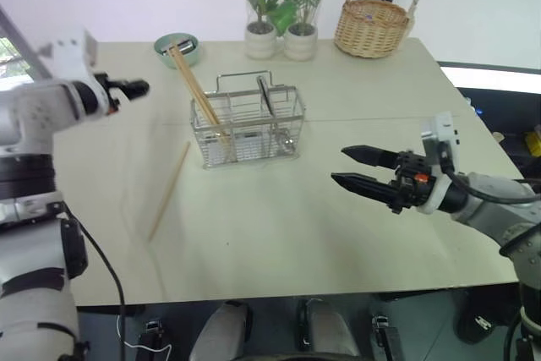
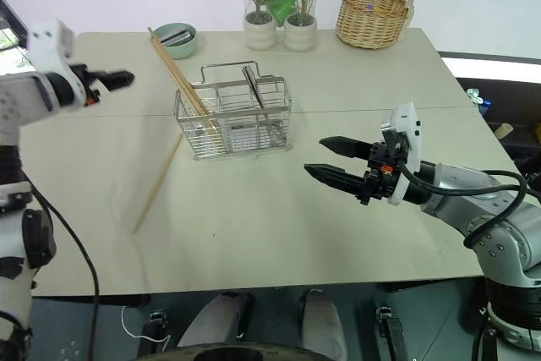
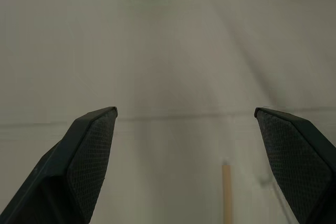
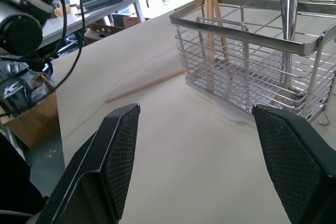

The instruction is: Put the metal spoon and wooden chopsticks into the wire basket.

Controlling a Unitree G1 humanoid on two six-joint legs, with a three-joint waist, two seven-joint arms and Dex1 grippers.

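One chopstick (image 1: 170,190) lies flat on the table (image 1: 279,226), left of the wire basket (image 1: 248,127); other chopsticks (image 1: 196,95) and the spoon (image 1: 265,95) already stand inside. Left gripper (image 1: 135,88) hangs spread and empty at far left, right gripper (image 1: 355,168) likewise at right. The stick looks light, stiff and thin; pinch mid-length.

The wire basket (image 1: 247,127) is shiny silver metal mesh. The wooden chopsticks (image 1: 198,96) are pale, matt wood. The metal spoon (image 4: 288,30) gleams, polished. The table (image 1: 279,217) looks matt, smooth, perhaps laminate. The far wicker basket (image 1: 372,27) is rough woven cane.
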